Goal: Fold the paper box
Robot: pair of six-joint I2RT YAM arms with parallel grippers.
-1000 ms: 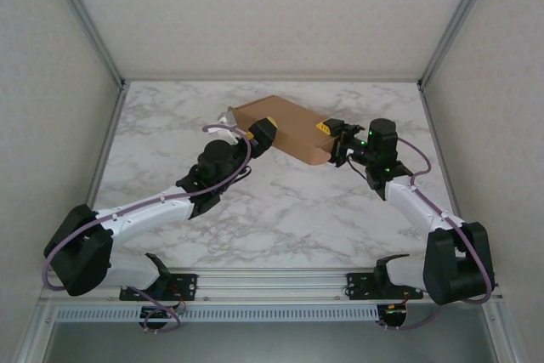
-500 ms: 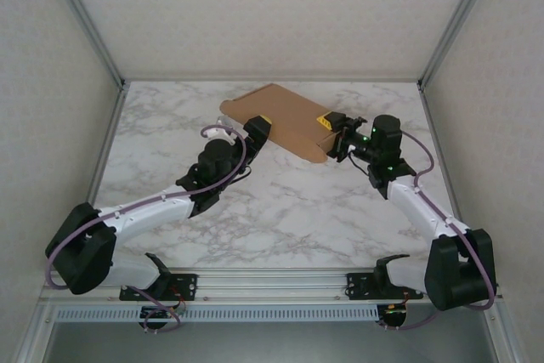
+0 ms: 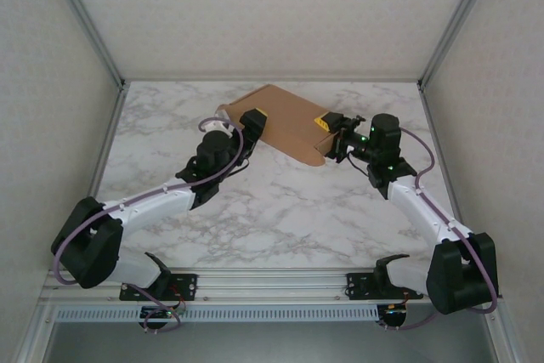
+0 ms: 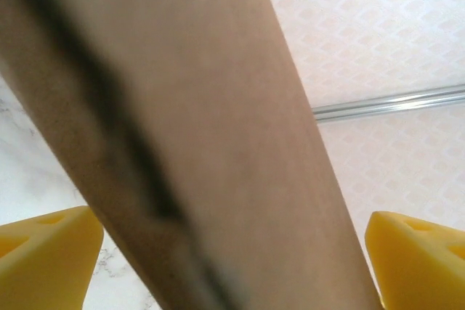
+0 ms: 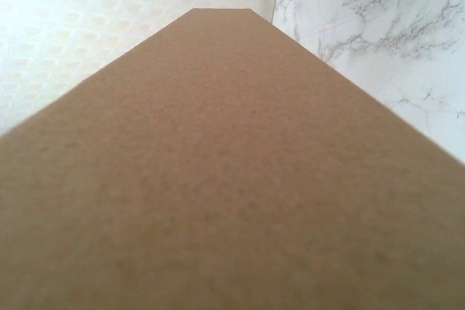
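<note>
The paper box (image 3: 289, 116) is a flat brown cardboard mailer held tilted above the back of the marble table (image 3: 280, 210), between the two grippers. My left gripper (image 3: 252, 117) sits at its left end. In the left wrist view the cardboard panel (image 4: 189, 121) runs between my two yellow fingertips (image 4: 43, 255), which stand wide apart on either side of it. My right gripper (image 3: 330, 132) is at the box's right end, one yellow pad (image 3: 324, 122) lying on top of the cardboard. In the right wrist view the brown panel (image 5: 232, 179) covers my fingers.
Metal frame posts (image 3: 98, 40) and pale walls close in the table on the left, right and back. Bare marble lies in front of the box, between the two arms. The arm bases are bolted on the rail (image 3: 272, 282) at the near edge.
The left gripper has moved back and left along the box's left end. The box has swung with its far edge toward the back wall. The right gripper has kept its grip.
</note>
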